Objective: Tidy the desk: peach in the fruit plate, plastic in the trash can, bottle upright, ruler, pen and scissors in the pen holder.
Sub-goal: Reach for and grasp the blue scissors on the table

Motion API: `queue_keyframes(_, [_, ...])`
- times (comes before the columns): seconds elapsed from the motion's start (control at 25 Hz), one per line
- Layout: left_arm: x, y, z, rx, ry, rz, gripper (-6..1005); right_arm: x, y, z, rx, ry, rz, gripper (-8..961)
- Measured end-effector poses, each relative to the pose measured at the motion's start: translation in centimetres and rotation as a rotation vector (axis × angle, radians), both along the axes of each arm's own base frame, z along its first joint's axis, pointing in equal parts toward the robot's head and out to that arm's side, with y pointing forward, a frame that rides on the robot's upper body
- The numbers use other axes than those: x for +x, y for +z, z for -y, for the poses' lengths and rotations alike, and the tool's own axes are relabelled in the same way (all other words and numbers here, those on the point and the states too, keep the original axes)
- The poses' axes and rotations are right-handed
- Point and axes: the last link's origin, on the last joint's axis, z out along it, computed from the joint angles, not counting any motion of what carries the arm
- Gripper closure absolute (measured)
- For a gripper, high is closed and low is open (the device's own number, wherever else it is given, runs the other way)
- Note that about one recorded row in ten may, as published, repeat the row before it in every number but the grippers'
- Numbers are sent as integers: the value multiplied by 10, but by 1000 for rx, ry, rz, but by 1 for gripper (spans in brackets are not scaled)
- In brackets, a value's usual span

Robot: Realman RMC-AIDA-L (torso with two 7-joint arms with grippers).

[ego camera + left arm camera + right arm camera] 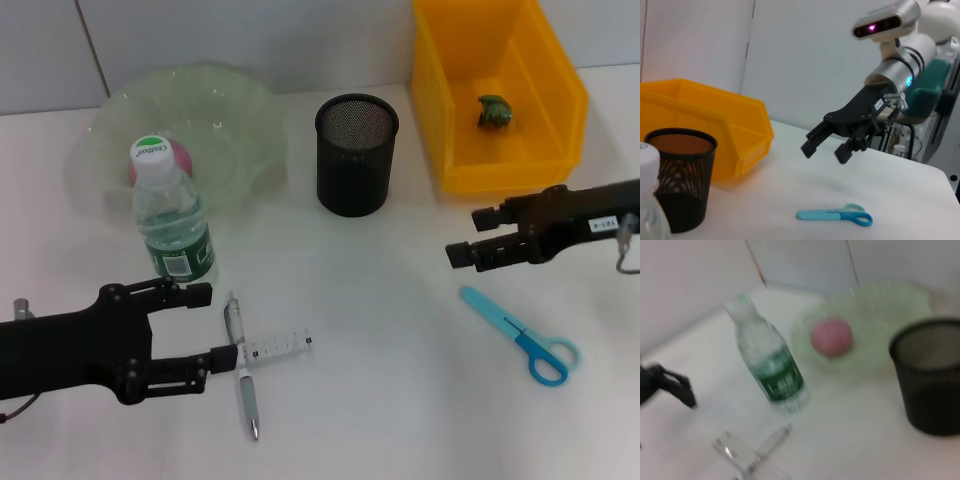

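- Head view, nearest edge of the white table [380, 400]: the left gripper [205, 327] hovers low with its fingers spread apart, grasping nothing; the lower finger's tip sits right at the pen [241, 366] and the clear ruler [277, 347].
- Pen and ruler lie crossed on the table, the ruler resting across the pen's upper half.
- Blue scissors [523, 336] lie flat on the right side, closed, handles toward the robot.
- Just beyond the scissors, the right gripper [472, 236] hangs above the table, fingers parted and empty; the left wrist view shows it raised clear of the surface [825, 142].
- A water bottle [171, 224] with a green label stands upright behind the left gripper, cap on.
- At mid-table stands the black mesh pen holder [356, 155], apart from everything else.
- Behind the bottle, the pale green fruit plate [215, 125] holds the pink peach [178, 158], partly hidden by the bottle's cap.
- Farthest right, the yellow bin [450, 110] contains a crumpled green piece of plastic [495, 111].
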Motion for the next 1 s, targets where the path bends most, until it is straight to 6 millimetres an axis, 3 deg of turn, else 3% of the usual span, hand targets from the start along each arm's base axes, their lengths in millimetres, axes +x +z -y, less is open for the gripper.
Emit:
queue_keyframes(0.28, [1,-1,-2,1,1,3,186,-33,-9,-16,-119,-141,359,134])
queue_keyframes(0.48, [2,-1,-4,4,0,0,186,-45,-9,-22,-138,-233,500,134])
queue_keyframes(0.72, [2,-1,-5,6,0,-1,186,-53,-11,-27,-124,-275,598,134])
queue_keyframes(1.0, [3,-1,-6,8,-1,-1,186,-57,-29,-28,-172,-304,668,135])
